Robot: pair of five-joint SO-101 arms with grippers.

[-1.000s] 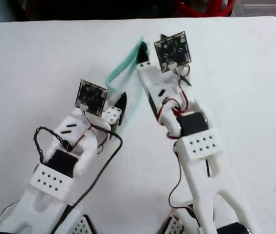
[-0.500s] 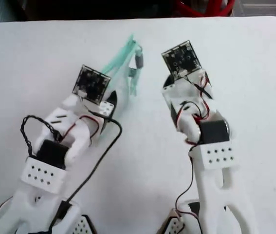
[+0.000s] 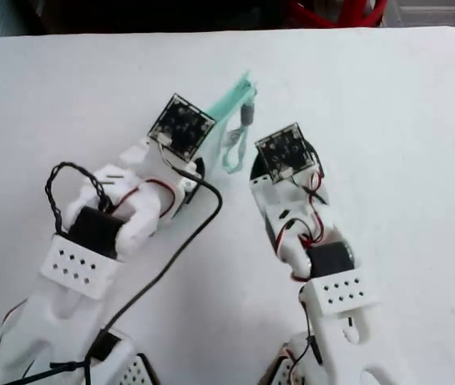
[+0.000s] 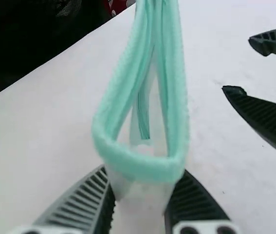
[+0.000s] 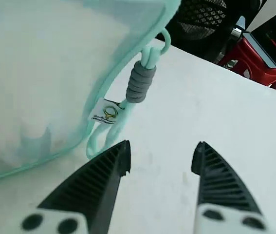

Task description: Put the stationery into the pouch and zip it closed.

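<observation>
the white table (image 3: 420, 120) carries both arms side by side. the left arm is stretched farther toward the far edge than a second ago, its wrist camera now up beside the pouch. the right arm has drawn back toward its base and sits lower in the high view than before.

the pouch (image 3: 229, 98), clear with teal edging, stands on edge between the two arms, slanting toward the far side of the table. its top corner has shifted a little to the right since half a second ago. the left wrist view looks along its two teal bands (image 4: 173, 97), which run side by side with a narrow gap between them.

the left end effector (image 4: 140, 195) is clenched on the near end of the pouch, one finger on each face. the right end effector (image 5: 162, 156) is released, its fingers spread and holding nothing. it lies just short of the pouch (image 5: 45, 63), where a second ago it was right at the pouch's upper end.

a teal pull cord (image 5: 98, 139) hangs from the pouch corner, threaded through a grey ribbed bead (image 5: 141, 82) with a small white tag (image 5: 104, 113) below it.
</observation>
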